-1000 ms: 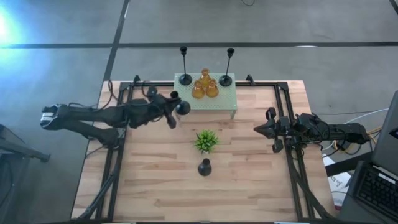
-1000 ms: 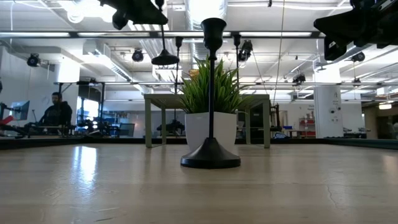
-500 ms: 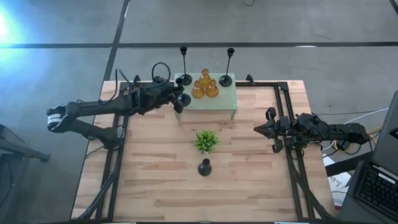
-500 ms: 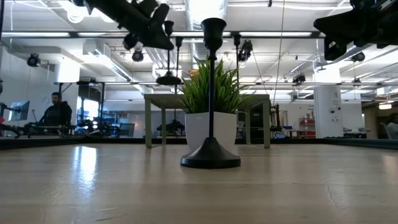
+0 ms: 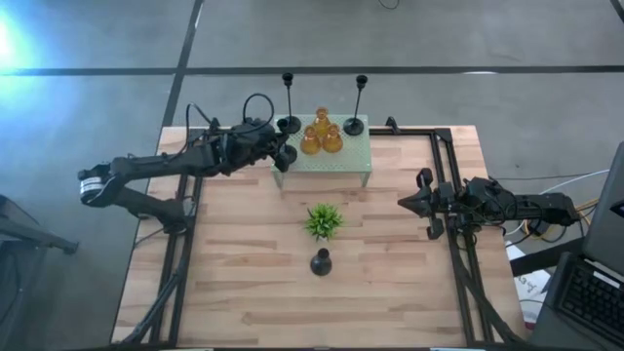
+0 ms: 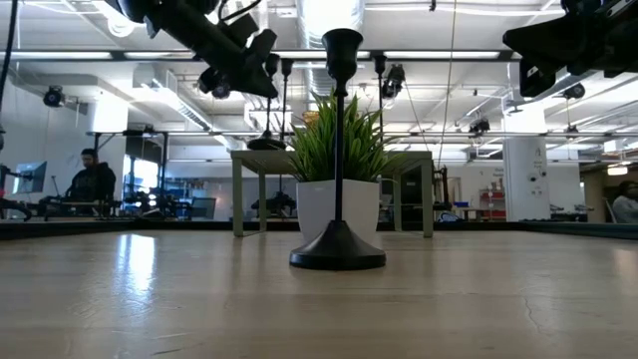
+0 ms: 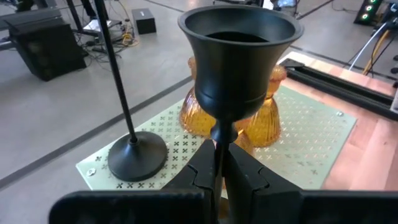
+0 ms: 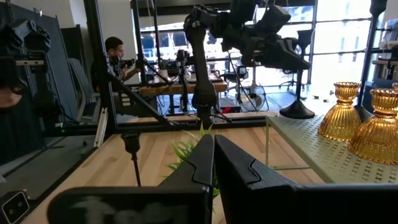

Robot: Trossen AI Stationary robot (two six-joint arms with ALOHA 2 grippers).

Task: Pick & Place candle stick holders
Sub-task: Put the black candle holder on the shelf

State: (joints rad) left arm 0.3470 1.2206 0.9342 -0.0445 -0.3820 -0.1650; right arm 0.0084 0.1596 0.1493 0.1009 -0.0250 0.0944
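- The left tool (image 5: 284, 156), in the upper middle of the high view, is clamped on the thin stem of a tall black holder (image 7: 237, 56); in the left wrist view the two fingers (image 7: 205, 171) press that stem from either side, with the cup standing upright above them.
- The held holder hangs at the left edge of the pale green stand (image 5: 341, 156), above its perforated top. Whether its base touches the stand I cannot tell.
- Just beyond it on the stand are three amber glass holders (image 5: 321, 136), bunched close together and touching or nearly so, and another tall black holder (image 7: 124, 118) whose round base sits near the stand's corner.
- A further tall black holder (image 5: 357, 107) stands at the far right of the amber group in the high view.
- Lower middle of the high view, one tall black holder (image 5: 321, 261) stands on the tabletop (image 5: 244, 283), just below the small green plant (image 5: 323, 220).
- The right tool (image 5: 408, 203) waits at the right side of the tabletop, well apart from everything, its fingers pressed together and empty.
- Risk, as I judge it: the grip is on a thin stem with a heavy cup above, so the holder could swing or slip if set down crooked.
- The landing room is tight; lowering it carelessly could knock the amber glass or tip the neighbouring tall holder off the stand's edge.
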